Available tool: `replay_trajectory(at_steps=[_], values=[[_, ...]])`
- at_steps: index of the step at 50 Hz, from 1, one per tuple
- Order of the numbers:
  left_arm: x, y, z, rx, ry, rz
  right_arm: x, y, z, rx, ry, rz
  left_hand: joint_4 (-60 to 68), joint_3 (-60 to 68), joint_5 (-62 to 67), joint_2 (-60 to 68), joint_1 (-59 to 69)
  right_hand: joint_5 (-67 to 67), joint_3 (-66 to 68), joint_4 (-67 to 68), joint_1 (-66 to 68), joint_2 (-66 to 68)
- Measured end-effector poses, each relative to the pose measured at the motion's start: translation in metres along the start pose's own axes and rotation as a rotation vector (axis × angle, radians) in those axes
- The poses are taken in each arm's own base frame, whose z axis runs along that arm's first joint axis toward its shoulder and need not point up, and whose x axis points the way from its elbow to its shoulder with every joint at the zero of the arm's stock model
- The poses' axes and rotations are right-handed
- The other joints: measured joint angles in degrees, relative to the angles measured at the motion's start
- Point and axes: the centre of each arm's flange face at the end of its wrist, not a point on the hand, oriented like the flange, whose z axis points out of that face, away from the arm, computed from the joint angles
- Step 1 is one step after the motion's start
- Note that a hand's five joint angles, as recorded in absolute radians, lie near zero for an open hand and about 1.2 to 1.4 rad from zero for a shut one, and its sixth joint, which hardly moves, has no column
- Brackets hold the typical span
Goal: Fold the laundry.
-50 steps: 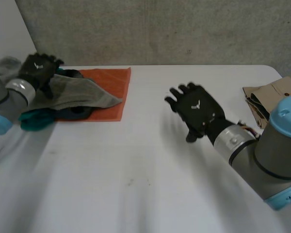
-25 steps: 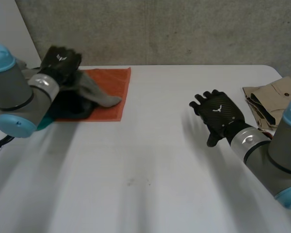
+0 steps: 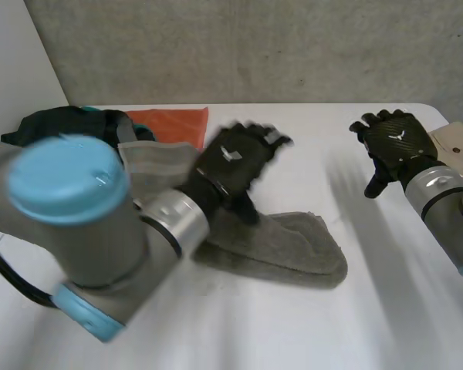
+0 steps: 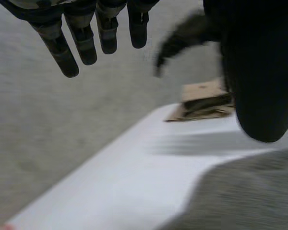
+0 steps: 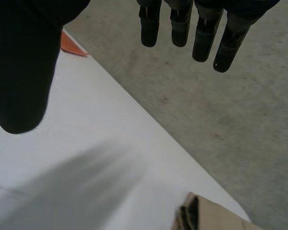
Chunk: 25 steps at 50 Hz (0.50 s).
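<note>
A grey garment (image 3: 293, 250) lies rumpled on the worktop (image 3: 293, 331) for folding, both the left hand (image 3: 235, 158) and right hand (image 3: 393, 139) spread and empty; next it probably needs flattening.

A robotics lab or test room is indicated by the bare grey concrete wall (image 3: 255, 46) seen across the top of the frame and the plain white table (image 3: 293, 324) in front of it. Two robot arms with grey joints and light-blue caps are seen over the table, the left arm (image 3: 85, 231) at lower left and the right arm (image 3: 451, 216) at the right edge.
</note>
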Motion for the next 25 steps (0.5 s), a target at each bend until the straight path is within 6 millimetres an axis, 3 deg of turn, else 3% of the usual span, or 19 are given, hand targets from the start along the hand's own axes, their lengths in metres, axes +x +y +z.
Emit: replay_trajectory(at_steps=[2, 3, 4, 8, 9, 11, 13, 15, 25], values=[[-0.024, -0.011, -0.002, 0.024, -0.067, 0.007, -0.003, -0.001, -0.001, -0.005, -0.032, 0.010, 0.00, 0.00, 0.00, 0.00, 0.00, -0.01, 0.00, 0.00, 0.00, 0.00], [-0.047, -0.017, -0.004, 0.036, -0.132, 0.014, -0.006, -0.002, -0.004, -0.022, -0.074, 0.022, 0.00, 0.00, -0.01, 0.00, 0.00, 0.00, 0.00, 0.00, 0.00, 0.00], [-0.053, -0.018, -0.005, 0.037, -0.148, 0.015, -0.008, -0.002, -0.005, -0.034, -0.093, 0.028, 0.00, 0.00, -0.01, 0.00, 0.00, -0.01, 0.00, 0.00, 0.00, 0.00], [-0.111, -0.020, -0.011, 0.024, -0.296, 0.032, -0.017, -0.005, -0.018, -0.130, -0.206, 0.068, 0.01, 0.00, 0.01, 0.02, 0.17, 0.00, 0.00, 0.00, 0.00, 0.00], [-0.115, -0.019, -0.011, 0.021, -0.307, 0.034, -0.018, -0.005, -0.020, -0.143, -0.217, 0.073, 0.03, 0.01, 0.01, 0.04, 0.22, 0.00, 0.00, 0.00, 0.00, 0.00], [-0.143, -0.010, -0.012, -0.017, -0.363, 0.049, -0.024, -0.005, -0.027, -0.194, -0.262, 0.092, 0.18, 0.16, 0.15, 0.17, 0.22, 0.00, 0.00, 0.00, 0.00, 0.00], [-0.153, -0.004, -0.011, -0.039, -0.379, 0.058, -0.029, -0.005, -0.033, -0.233, -0.297, 0.106, 0.18, 0.16, 0.18, 0.23, 0.22, 0.00, 0.00, 0.00, 0.00, 0.00], [-0.179, 0.018, -0.007, -0.118, -0.394, 0.101, -0.043, -0.003, -0.045, -0.288, -0.358, 0.125, 0.19, 0.16, 0.18, 0.42, 0.22, -0.01, 0.00, 0.00, 0.00, 0.00], [-0.217, 0.086, 0.010, -0.302, -0.300, 0.325, -0.083, 0.007, -0.064, -0.281, -0.426, 0.098, 0.18, 0.16, 0.18, 0.42, 0.22, 0.00, 0.00, 0.00, 0.00, 0.00]])
